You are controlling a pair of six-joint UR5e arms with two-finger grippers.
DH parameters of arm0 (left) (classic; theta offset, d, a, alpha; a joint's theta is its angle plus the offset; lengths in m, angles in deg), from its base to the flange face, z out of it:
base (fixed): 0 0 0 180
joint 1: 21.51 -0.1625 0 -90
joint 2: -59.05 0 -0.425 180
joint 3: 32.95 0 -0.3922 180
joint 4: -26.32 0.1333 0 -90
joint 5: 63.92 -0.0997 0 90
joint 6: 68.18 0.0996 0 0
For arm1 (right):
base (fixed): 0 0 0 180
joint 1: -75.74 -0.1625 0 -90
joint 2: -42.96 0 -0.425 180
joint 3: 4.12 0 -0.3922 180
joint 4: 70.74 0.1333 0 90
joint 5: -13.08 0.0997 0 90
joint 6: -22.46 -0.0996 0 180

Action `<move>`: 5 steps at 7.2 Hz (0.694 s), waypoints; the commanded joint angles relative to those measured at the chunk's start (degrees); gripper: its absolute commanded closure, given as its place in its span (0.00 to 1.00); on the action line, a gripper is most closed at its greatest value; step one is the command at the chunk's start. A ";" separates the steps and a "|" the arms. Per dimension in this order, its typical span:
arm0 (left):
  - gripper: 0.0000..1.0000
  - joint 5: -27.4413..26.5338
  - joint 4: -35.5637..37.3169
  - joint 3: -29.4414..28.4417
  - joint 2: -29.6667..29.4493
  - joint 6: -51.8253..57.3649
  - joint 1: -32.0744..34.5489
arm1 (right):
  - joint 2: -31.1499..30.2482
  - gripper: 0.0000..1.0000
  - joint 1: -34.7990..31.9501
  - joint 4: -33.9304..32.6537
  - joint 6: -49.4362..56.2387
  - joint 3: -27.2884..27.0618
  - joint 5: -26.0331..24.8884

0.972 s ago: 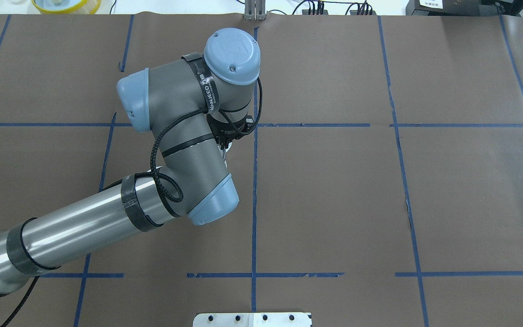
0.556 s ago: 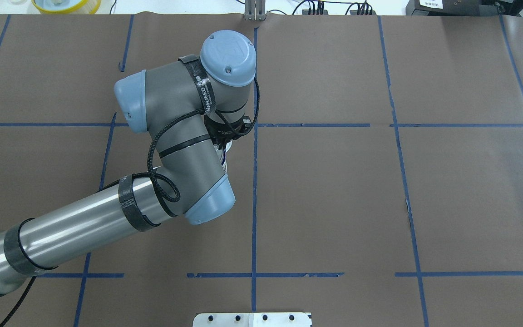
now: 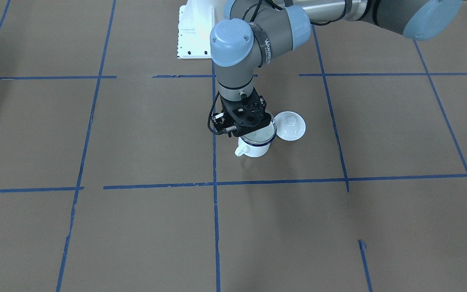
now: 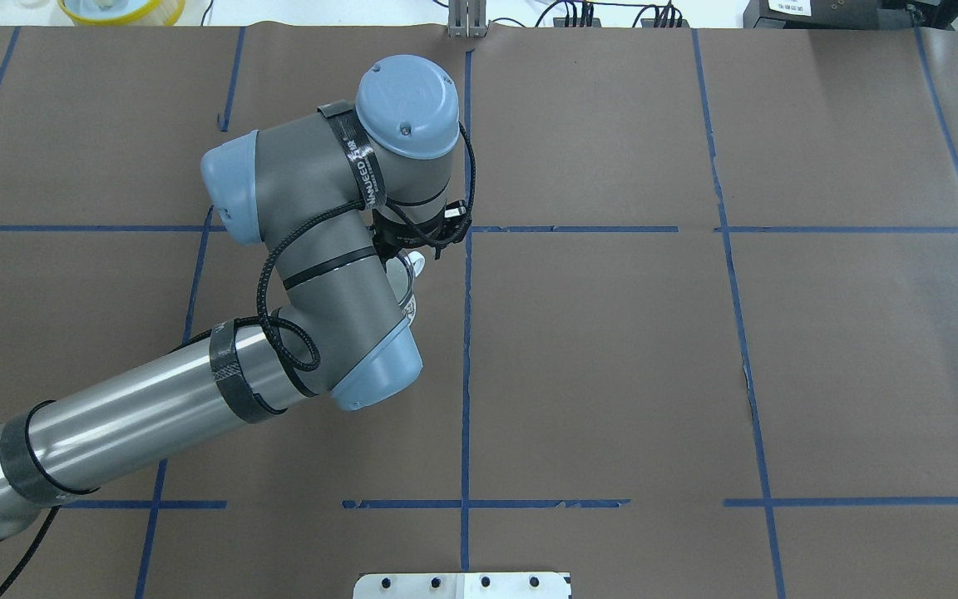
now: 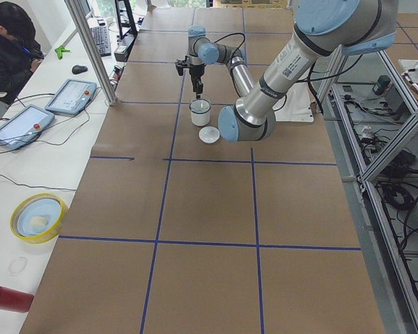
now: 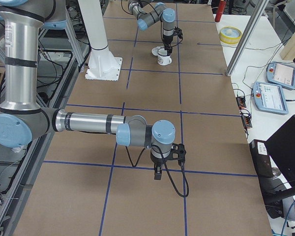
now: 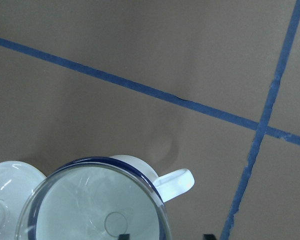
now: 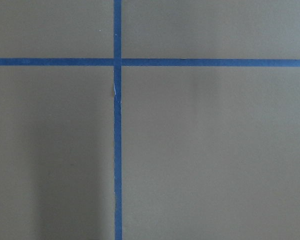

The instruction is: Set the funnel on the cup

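Observation:
The cup (image 3: 251,151), a white mug with a dark blue rim, stands near the table's middle with its handle (image 7: 177,180) free. The clear funnel (image 3: 262,134) sits in its mouth, its rim just outside the blue rim in the left wrist view (image 7: 90,200). My left gripper (image 3: 246,129) hangs straight down over the cup's edge. Its fingertips (image 7: 122,236) stand apart with the funnel's rim between them (image 7: 165,236). A sliver of funnel shows beside the arm overhead (image 4: 406,291). My right gripper (image 6: 157,174) points down at bare table far from the cup; I cannot tell whether it is open.
A flat white round lid (image 3: 290,125) lies on the table touching distance from the cup, on the robot's left of it. The white robot base plate (image 3: 193,32) is behind. A yellow bowl (image 5: 38,217), tablets and a seated operator (image 5: 10,35) are off the table's far side.
My left arm's wrist has shifted a little to the left in the overhead view, uncovering more of the funnel's rim and the cup's handle.

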 commanded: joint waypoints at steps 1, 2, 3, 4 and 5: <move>0.00 0.05 1.76 12.22 6.55 5.17 2.56 | 0.00 0.00 0.00 0.00 0.00 0.00 0.00; 0.00 0.14 2.11 21.18 12.25 11.58 6.23 | 0.00 0.00 0.00 0.00 0.00 0.00 0.00; 0.00 1.10 2.03 25.19 15.18 19.64 11.31 | 0.00 0.00 0.00 0.00 0.00 0.00 0.00; 0.00 5.55 1.94 25.75 18.34 29.91 17.28 | 0.00 0.00 0.00 0.00 0.00 0.00 0.00; 0.00 10.03 1.68 25.76 22.73 43.58 24.73 | 0.00 0.00 0.00 0.00 0.00 0.00 0.00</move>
